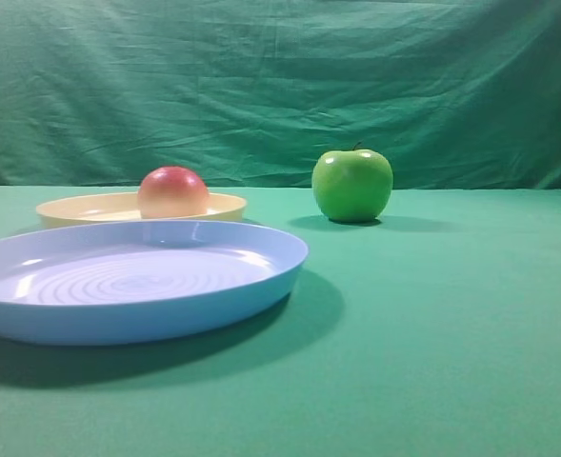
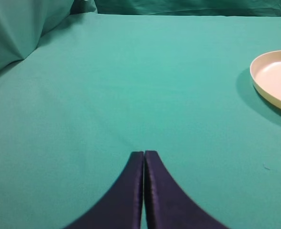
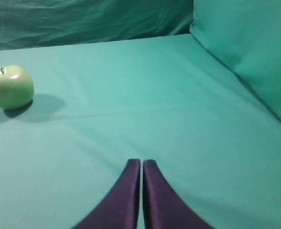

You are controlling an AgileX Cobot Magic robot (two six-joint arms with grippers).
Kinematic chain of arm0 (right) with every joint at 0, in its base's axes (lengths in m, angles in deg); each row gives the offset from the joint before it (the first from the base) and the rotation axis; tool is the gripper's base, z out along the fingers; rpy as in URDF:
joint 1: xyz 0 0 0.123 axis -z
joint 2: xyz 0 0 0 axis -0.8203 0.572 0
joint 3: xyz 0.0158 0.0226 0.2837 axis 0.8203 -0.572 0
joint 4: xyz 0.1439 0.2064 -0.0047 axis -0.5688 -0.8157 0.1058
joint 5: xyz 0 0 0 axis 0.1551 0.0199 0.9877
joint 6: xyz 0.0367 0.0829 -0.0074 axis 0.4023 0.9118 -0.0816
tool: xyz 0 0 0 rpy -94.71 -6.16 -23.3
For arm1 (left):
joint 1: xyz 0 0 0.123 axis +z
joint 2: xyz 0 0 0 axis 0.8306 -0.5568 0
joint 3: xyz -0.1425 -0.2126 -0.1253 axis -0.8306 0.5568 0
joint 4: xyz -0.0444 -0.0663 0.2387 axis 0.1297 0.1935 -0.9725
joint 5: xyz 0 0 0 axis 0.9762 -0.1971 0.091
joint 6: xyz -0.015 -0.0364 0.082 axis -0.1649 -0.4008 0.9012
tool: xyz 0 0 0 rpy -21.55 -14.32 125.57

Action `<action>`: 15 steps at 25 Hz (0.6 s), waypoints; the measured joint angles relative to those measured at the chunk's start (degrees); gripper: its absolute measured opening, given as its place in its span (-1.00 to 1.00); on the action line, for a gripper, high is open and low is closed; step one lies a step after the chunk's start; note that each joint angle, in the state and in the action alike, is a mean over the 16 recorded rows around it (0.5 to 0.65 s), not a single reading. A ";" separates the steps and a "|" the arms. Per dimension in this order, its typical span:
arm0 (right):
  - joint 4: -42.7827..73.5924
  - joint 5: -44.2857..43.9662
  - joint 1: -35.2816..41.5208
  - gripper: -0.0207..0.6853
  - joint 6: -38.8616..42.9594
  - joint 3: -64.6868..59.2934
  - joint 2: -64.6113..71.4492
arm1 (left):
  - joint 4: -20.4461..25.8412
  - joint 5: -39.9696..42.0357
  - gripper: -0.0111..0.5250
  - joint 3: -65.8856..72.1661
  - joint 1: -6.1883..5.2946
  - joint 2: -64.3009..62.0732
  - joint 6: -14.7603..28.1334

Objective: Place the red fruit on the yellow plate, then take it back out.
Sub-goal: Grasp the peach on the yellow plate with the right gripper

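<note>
Only the exterior high view shows the red fruit [image 1: 172, 191] on the yellow plate [image 1: 80, 208]; both my wrist views show clenched, empty fingers [image 2: 144, 153].

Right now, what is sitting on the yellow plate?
The red fruit sits on the yellow plate, alone as far as shows. The blue plate in front hides the yellow plate's near rim and the fruit's base.

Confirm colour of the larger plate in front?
Light blue round plastic plate with concentric rings at its centre; shows best in exterior high view.
</note>
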 joint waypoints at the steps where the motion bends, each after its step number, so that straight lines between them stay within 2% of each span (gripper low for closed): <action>1: -0.18 0.08 0.04 -0.94 -0.34 -0.62 -0.03 | 0.00 0.00 -0.96 0.00 0.00 0.00 -0.01; 15: -1.42 1.56 -0.12 -0.94 -5.77 -3.54 -0.05 | 0.00 0.00 -0.96 0.00 0.00 0.00 -0.04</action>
